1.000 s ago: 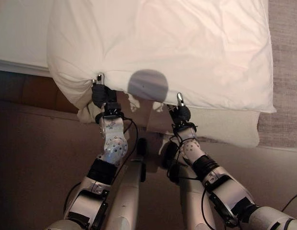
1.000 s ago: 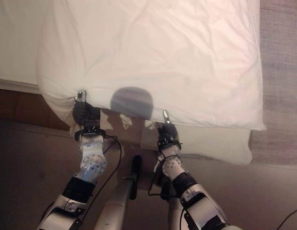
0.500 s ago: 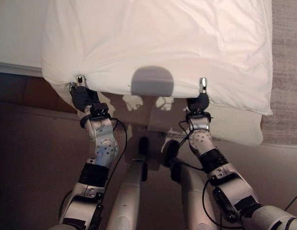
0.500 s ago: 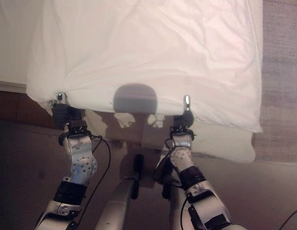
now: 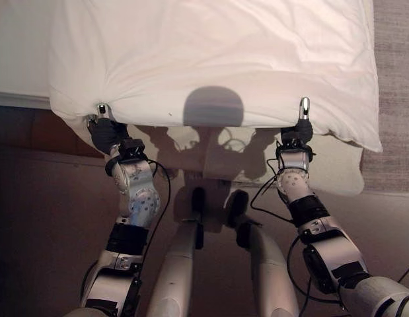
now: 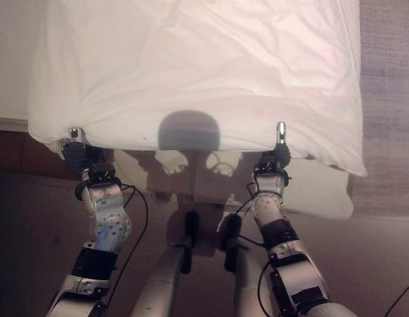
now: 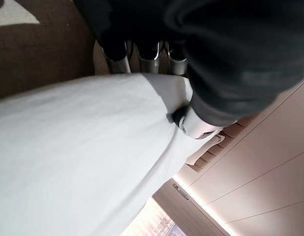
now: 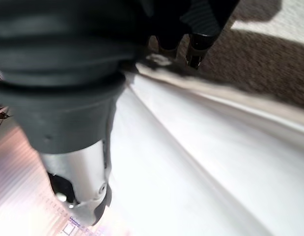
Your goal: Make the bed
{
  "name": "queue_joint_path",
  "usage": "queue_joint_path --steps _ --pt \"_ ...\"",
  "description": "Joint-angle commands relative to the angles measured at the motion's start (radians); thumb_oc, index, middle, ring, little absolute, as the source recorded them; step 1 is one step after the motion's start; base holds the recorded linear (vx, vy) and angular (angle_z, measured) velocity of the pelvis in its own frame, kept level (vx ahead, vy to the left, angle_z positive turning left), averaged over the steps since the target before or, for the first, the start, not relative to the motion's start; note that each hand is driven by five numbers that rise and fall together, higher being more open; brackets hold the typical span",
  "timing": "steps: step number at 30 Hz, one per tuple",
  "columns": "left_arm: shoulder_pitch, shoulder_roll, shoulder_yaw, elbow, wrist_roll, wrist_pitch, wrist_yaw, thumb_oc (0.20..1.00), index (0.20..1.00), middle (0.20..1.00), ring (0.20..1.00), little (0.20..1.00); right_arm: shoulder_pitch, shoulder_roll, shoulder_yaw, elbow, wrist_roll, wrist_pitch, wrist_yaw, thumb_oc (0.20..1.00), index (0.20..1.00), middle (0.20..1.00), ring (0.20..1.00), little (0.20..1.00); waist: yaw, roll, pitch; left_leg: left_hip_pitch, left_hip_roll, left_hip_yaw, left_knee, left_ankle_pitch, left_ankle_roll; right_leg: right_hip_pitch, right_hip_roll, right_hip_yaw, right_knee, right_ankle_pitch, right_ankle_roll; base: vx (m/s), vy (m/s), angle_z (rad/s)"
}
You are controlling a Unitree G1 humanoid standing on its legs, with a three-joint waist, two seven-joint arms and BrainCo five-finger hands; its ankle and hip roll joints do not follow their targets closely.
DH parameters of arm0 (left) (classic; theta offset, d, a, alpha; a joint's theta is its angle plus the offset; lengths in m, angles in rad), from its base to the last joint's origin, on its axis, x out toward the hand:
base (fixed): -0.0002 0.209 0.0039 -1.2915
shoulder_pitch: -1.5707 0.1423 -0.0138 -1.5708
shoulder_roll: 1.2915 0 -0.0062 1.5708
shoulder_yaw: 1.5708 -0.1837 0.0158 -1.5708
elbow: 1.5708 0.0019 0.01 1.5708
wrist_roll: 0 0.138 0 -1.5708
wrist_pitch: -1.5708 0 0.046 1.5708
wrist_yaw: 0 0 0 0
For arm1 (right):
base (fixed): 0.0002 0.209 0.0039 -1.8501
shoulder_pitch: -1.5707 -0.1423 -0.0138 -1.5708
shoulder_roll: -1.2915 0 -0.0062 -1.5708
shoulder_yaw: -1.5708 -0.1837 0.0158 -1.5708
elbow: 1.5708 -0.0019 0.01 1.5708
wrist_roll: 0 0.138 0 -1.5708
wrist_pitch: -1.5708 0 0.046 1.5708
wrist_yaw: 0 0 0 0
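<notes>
At the near edge of the white pillow (image 5: 217,59), the left hand pinches the cloth. The left hand (image 5: 104,131) grips the pillow's near left corner, thumb on top and fingers curled beneath, as the left wrist view shows with white fabric clamped between the fingers (image 7: 152,51) and the thumb. The right hand (image 5: 298,132) is open at the near edge close to the pillow's right corner. Under the pillow lies a second pillow (image 5: 336,168), its right end sticking out. Beyond and to the left of the held pillow spreads the white bed sheet (image 5: 19,46).
</notes>
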Motion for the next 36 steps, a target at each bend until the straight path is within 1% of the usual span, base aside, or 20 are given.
queue_joint_path --steps 1,5,6,10,16,17,18,25,29,32,33,34,35,36 --pt "0.009 0.086 0.236 0.009 0.064 -0.127 0.03 0.2 0.2 0.2 0.2 0.2 0.071 -0.168 -0.175 0.041 -0.016 -0.096 -0.03 1.0 1.0 1.0 1.0 1.0 -0.003 0.062 -0.17 -0.067 -0.017 -0.017 -0.003 -0.005 -0.029 -0.021 -0.075 0.015 -0.065 0.09 0.159 0.0 0.0 0.0" --pt "0.001 0.101 0.256 0.046 0.052 -0.127 0.043 0.2 0.2 0.2 0.2 0.2 0.065 -0.189 -0.188 0.053 -0.023 -0.097 -0.044 1.0 1.0 1.0 1.0 1.0 -0.006 0.065 -0.178 -0.073 -0.016 -0.016 0.0 -0.004 -0.032 -0.029 -0.076 0.015 -0.055 0.085 0.158 0.0 0.0 0.0" --pt "0.004 0.11 0.274 0.072 0.046 -0.123 0.049 0.2 0.2 0.2 0.2 0.2 0.066 -0.201 -0.197 0.057 -0.029 -0.097 -0.052 1.0 1.0 1.0 1.0 1.0 -0.009 0.065 -0.184 -0.073 -0.015 -0.015 -0.004 -0.003 -0.034 -0.033 -0.078 0.015 -0.056 0.086 0.16 0.0 0.0 0.0" --pt "0.005 0.13 0.296 0.132 0.023 -0.116 0.051 0.2 0.2 0.2 0.2 0.2 0.065 -0.216 -0.206 0.075 -0.028 -0.087 -0.053 1.0 1.0 1.0 1.0 1.0 -0.014 0.066 -0.194 -0.077 -0.014 -0.013 -0.003 -0.003 -0.034 -0.039 -0.076 0.017 -0.054 0.086 0.16 0.0 0.0 0.0" --pt "-0.001 0.154 0.322 0.176 0.0 -0.116 0.052 0.2 0.2 0.2 0.2 0.2 0.065 -0.228 -0.206 0.09 -0.03 -0.077 -0.05 1.0 1.0 1.0 1.0 1.0 -0.018 0.063 -0.199 -0.079 -0.012 -0.008 -0.002 -0.004 -0.035 -0.042 -0.075 0.023 -0.053 0.087 0.16 0.01 0.012 -0.03" --pt "0.002 0.156 0.336 0.186 0.001 -0.115 0.055 0.2 0.2 0.2 0.2 0.2 0.07 -0.226 -0.212 0.09 -0.029 -0.079 -0.05 0.288 0.288 0.288 0.288 0.288 -0.019 0.063 -0.202 -0.078 -0.012 -0.007 -0.003 -0.005 -0.034 -0.043 -0.076 0.025 -0.054 0.087 0.16 0.01 0.012 -0.04" --pt "0.003 0.157 0.337 0.189 -0.002 -0.113 0.054 0.2 0.2 0.2 0.2 0.2 0.071 -0.225 -0.214 0.087 -0.028 -0.08 -0.048 0.2 0.2 0.2 0.2 0.2 -0.02 0.063 -0.202 -0.079 -0.012 -0.006 -0.004 -0.004 -0.035 -0.046 -0.076 0.025 -0.054 0.088 0.16 0.01 0.012 -0.04" --pt "0.019 0.156 0.346 0.206 0.001 -0.104 0.051 0.2 0.2 0.2 0.2 0.2 0.096 -0.218 -0.217 0.058 -0.039 -0.085 -0.043 0.2 0.2 0.2 0.2 0.2 -0.025 0.057 -0.212 -0.081 -0.01 -0.003 -0.008 -0.005 -0.033 -0.05 -0.073 0.03 -0.057 0.088 0.16 0.0 0.002 -0.01" --pt "0.035 0.135 0.345 0.204 -0.01 -0.103 0.038 0.2 0.2 0.2 0.2 0.2 0.123 -0.198 -0.215 0.005 -0.047 -0.095 -0.03 0.2 0.2 0.2 0.2 0.2 -0.029 0.056 -0.208 -0.08 -0.008 0.001 -0.013 -0.005 -0.032 -0.053 -0.07 0.036 -0.058 0.09 0.16 0.0 0.0 0.0" --pt "0.053 0.109 0.339 0.195 -0.024 -0.102 0.022 0.2 0.2 0.2 0.2 0.2 0.159 -0.171 -0.215 -0.068 -0.053 -0.115 -0.022 0.2 0.2 0.2 0.2 0.2 -0.034 0.053 -0.202 -0.075 -0.008 0.002 -0.025 0.001 -0.034 -0.046 -0.067 0.035 -0.074 0.096 0.161 0.0 -0.004 -0.01" --pt "0.06 0.096 0.334 0.19 -0.029 -0.098 0.015 0.423 0.423 0.423 0.423 0.423 0.176 -0.159 -0.211 -0.096 -0.06 -0.119 -0.02 0.2 0.2 0.2 0.2 0.2 -0.036 0.052 -0.2 -0.073 -0.007 0.001 -0.032 0.004 -0.034 -0.042 -0.064 0.035 -0.084 0.097 0.161 0.0 0.0 0.0" --pt "0.067 0.076 0.327 0.187 -0.043 -0.098 0.005 0.743 0.743 0.743 0.743 0.743 0.194 -0.134 -0.213 -0.143 -0.054 -0.14 -0.011 0.2 0.2 0.2 0.2 0.2 -0.04 0.051 -0.196 -0.07 -0.005 0.001 -0.037 0.007 -0.036 -0.038 -0.061 0.035 -0.092 0.097 0.161 0.0 0.0 0.0" --pt "0.071 0.076 0.326 0.187 -0.046 -0.098 0.002 1.0 1.0 1.0 1.0 1.0 0.203 -0.13 -0.212 -0.153 -0.057 -0.142 -0.014 0.2 0.2 0.2 0.2 0.2 -0.04 0.05 -0.198 -0.068 -0.005 0.0 -0.038 0.008 -0.036 -0.036 -0.06 0.035 -0.094 0.098 0.161 0.0 0.0 0.0" --pt "0.08 0.066 0.319 0.191 -0.059 -0.092 -0.007 1.0 1.0 1.0 1.0 1.0 0.217 -0.12 -0.209 -0.181 -0.063 -0.149 -0.012 0.2 0.2 0.2 0.2 0.2 -0.043 0.05 -0.196 -0.066 -0.005 -0.002 -0.04 0.008 -0.035 -0.033 -0.058 0.035 -0.097 0.098 0.16 0.0 0.0 0.0"
